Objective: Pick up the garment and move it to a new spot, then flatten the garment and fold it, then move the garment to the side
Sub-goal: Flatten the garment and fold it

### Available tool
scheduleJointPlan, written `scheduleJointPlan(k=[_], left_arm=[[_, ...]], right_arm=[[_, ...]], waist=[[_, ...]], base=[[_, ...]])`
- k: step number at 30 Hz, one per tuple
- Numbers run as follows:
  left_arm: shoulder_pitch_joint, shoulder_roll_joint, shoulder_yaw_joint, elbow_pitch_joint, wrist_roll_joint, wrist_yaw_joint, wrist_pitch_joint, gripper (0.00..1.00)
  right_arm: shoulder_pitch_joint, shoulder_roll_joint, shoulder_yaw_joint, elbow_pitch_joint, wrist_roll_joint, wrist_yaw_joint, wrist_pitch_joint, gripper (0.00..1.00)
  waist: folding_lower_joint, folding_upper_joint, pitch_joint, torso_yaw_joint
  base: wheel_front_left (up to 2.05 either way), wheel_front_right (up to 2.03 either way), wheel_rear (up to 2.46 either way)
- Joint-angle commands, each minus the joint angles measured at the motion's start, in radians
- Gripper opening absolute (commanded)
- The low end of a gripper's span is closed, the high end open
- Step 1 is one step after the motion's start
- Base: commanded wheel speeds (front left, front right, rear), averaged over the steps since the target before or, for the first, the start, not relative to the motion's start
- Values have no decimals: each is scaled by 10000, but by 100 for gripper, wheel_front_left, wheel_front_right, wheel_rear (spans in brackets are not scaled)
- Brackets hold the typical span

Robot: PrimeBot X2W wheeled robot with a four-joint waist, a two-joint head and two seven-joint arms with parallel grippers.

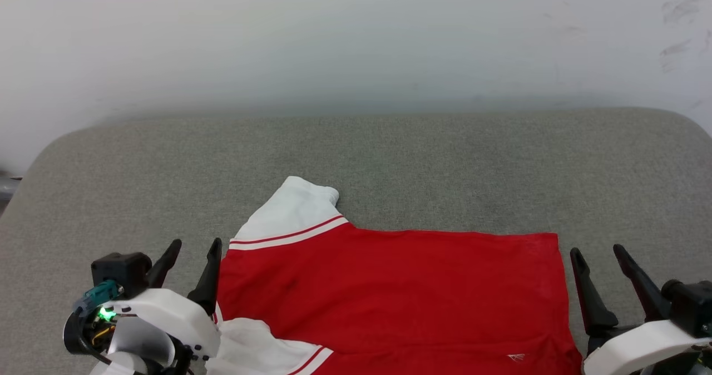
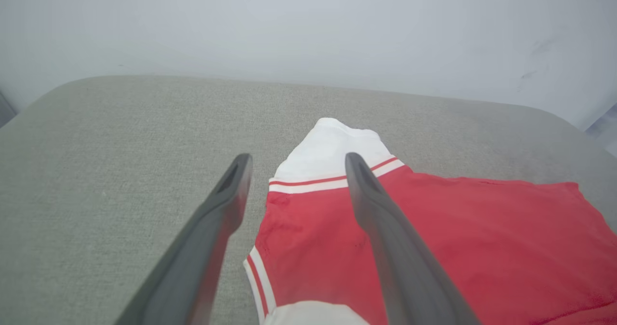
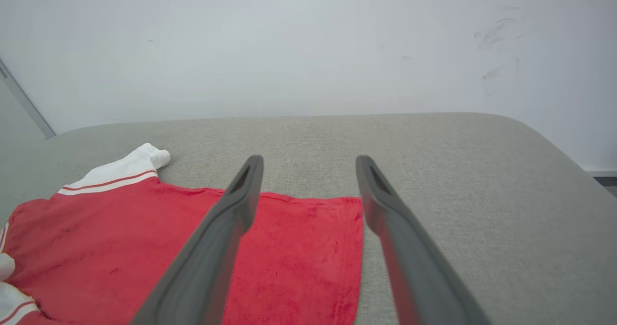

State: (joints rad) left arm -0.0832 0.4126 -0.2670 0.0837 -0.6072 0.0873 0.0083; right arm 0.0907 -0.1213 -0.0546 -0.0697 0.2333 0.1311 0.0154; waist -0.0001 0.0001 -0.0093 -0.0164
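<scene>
Seemingly the thin red, white-trimmed jersey (image 1: pixel 400 291) lies not fully folded between our left gripper (image 1: pixel 197 243) and right gripper (image 1: pixel 596 249) (both wide, empty); folding and sideways move remain.

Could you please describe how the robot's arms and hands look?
The left hand and right hand each have two long, dark, tapering fingers on a rounded white shell. The left also shows a black box, a teal connector, a green light and orange wires; the right a black block.
</scene>
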Motion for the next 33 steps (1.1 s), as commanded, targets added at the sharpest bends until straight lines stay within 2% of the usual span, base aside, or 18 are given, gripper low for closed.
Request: scheduleJointPlan(k=[1,5,10,15,19,23,24,25,28,33], left_arm=[[-236,-50,12,62,94,-69,-207,100],[-1010,-202,34,336,240,-168,-730,100],[-2249,-227,52,920,330,-417,-897,100],[-3739,-48,-40,1772,60,-929,-164,100],[-4916,226,-178,2605,-417,-1469,1217,100],[-5955,601,-390,3481,-1164,-1845,3364,100],[-6198,741,-420,3669,-1361,-1891,3951,100],[-6198,741,-420,3669,-1361,-1891,3951,100],[-6745,1032,-539,4048,-1844,-1995,5407,100],[-7333,1373,-692,4510,-2333,-1958,7232,100]], right_arm=[[-154,65,-65,-137,-106,-8,15,100],[-533,155,-138,-576,-194,-8,78,100],[-1210,200,-176,-952,-297,-8,59,100],[-1811,226,-192,-1119,-285,-8,46,100],[-2099,269,-233,-1036,-240,-8,53,100],[-2233,351,-203,-881,-130,-8,-27,100],[-2260,373,-172,-833,-109,-8,-48,100],[-2260,373,-172,-833,-109,-8,-48,100],[-2341,433,-157,-688,-49,-8,-132,100],[-2408,519,-111,-465,65,-8,-267,100]], waist=[[1,-1,167,-84],[1,-1,815,-256],[1,-1,1707,-537],[1,-1,2528,-797],[1,-1,2998,-1047],[1,-1,3370,-1330],[1,-1,3459,-1425],[1,-1,3459,-1425],[1,-1,3659,-1661],[1,-1,4056,-1977]], base=[[0,0,0],[0,0,0],[0,0,0],[0,0,0],[0,0,0],[0,0,0],[0,0,0],[0,0,0],[0,0,0],[0,0,0]])
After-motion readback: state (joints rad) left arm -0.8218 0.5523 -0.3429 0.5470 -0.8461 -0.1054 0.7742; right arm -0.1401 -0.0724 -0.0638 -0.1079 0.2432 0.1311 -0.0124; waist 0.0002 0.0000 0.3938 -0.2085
